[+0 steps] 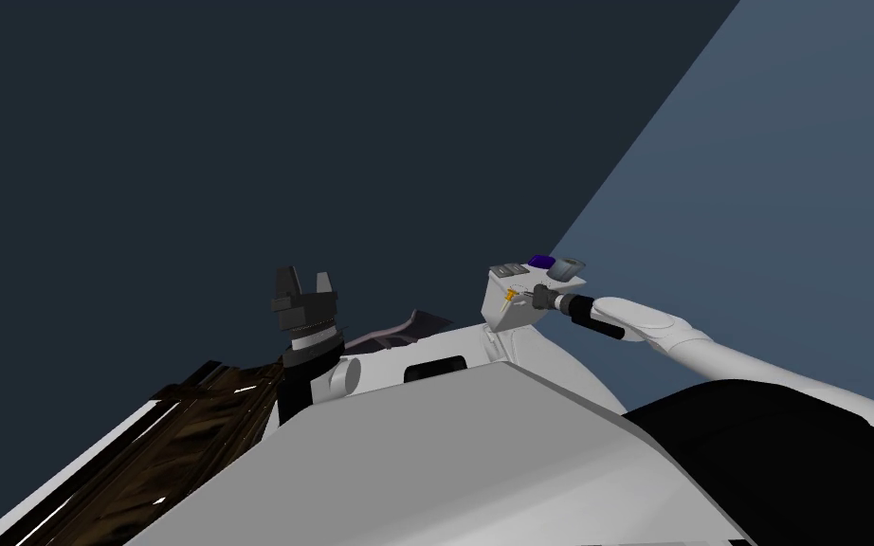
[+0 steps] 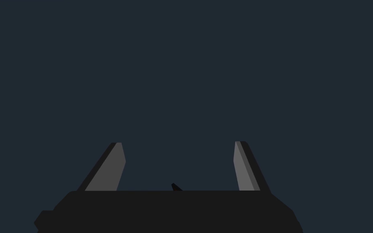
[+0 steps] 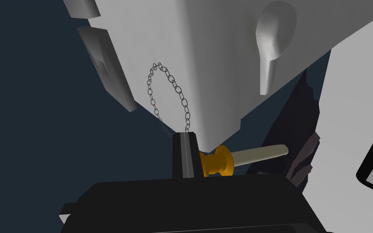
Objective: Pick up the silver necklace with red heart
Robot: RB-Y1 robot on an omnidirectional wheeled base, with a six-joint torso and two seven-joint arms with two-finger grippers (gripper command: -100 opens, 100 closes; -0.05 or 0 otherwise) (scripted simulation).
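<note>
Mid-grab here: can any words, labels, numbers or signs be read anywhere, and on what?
No text can be read. The light grey box is plain; the thin silver chain held in the shut right pincer and the orange spool-shaped piece beside it bear no marks.
</note>
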